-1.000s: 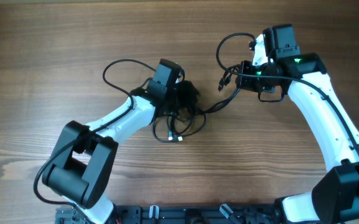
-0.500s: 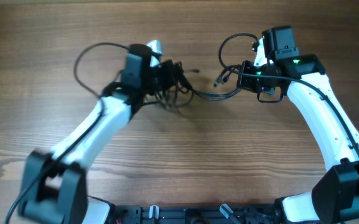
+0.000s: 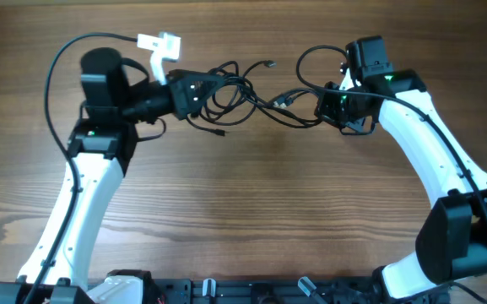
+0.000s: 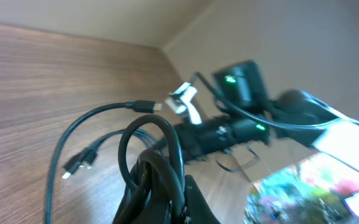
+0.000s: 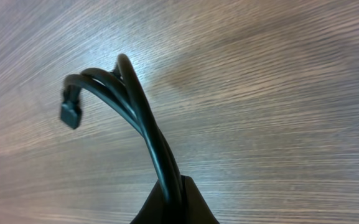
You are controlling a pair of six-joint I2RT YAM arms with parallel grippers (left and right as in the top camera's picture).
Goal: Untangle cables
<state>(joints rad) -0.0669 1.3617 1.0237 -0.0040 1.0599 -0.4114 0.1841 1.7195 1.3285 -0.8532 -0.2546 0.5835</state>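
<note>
l hand (image 3: pixel 199 91) & r hand (image 3: pixel 326 107) clamp cables (image 3: pixel 256 101), strung left-right btwn them.

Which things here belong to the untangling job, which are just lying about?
Job: thin black cables with small plugs; left tool, shut on them; right tool, shut on them.
Not job: brown wooden table; thick black wiring on the arms.

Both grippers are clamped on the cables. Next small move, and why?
Probably ease the left gripper a little away from the right gripper. Both are shut on the cables, which run between them with loops bunched near the left one; a gentle pull may open those loops.
</note>
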